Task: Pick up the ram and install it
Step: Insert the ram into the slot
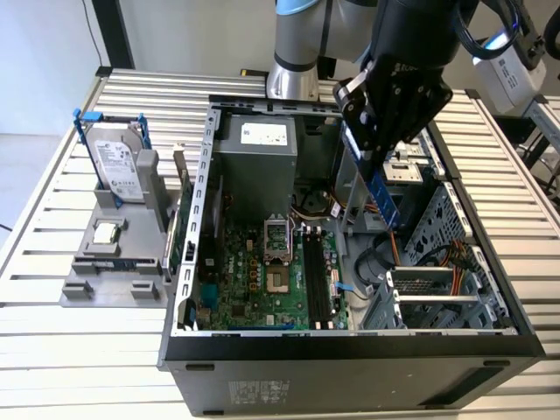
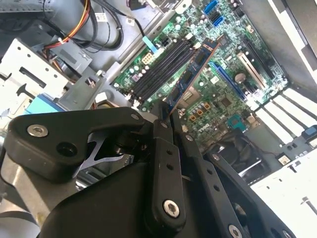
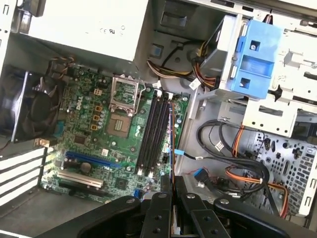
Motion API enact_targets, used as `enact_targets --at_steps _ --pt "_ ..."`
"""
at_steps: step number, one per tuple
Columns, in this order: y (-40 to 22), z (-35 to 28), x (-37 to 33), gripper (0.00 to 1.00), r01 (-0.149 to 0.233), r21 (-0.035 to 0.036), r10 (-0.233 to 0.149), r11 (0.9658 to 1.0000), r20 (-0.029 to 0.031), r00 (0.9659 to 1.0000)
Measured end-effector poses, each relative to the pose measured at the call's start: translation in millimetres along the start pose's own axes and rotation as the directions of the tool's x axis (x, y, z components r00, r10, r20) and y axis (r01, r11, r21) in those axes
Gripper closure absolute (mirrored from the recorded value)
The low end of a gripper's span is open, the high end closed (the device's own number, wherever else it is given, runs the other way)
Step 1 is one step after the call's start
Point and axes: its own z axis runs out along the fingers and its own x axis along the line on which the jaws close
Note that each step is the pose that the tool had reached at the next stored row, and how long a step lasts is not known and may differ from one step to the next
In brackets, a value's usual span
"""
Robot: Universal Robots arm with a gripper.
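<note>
My gripper (image 1: 374,157) is shut on the ram (image 1: 383,197), a narrow blue-green board that hangs tilted from the fingers above the open computer case (image 1: 350,346). In both wrist views the ram shows, running out from the black fingers (image 2: 159,130) toward the motherboard. The second wrist view shows the ram (image 2: 190,74) with its chips; the first shows it as a thin line (image 3: 171,144). Below it lie the long black memory slots (image 1: 318,276) (image 3: 152,134), apart from the ram. The ram is held well above the board.
A silver hard drive (image 1: 117,164) stands in a grey fixture (image 1: 109,262) at the exterior view's left. Inside the case are the power supply (image 1: 262,144), the CPU socket (image 3: 124,91), a fan (image 3: 27,109), a blue drive bracket (image 3: 257,54) and orange and black cables (image 3: 247,173).
</note>
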Motion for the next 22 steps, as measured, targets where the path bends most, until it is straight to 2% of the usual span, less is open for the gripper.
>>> enact_targets --at_steps 6,10,15,18,22 --pt "0.0 0.0 0.0 1.00 -0.069 -0.0003 0.069 0.9976 0.0006 0.9976" --pt "0.0 0.0 0.0 1.00 -0.118 -0.0005 0.118 0.9930 0.0011 0.9930" --pt "0.1 0.0 0.0 1.00 -0.170 -0.0009 0.170 0.9855 0.0016 0.9855" --pt "0.1 0.0 0.0 1.00 -0.182 -0.0009 0.182 0.9834 0.0017 0.9834" --pt "0.2 0.7 -0.1 1.00 -0.185 -0.0008 0.185 0.9827 0.0017 0.9827"
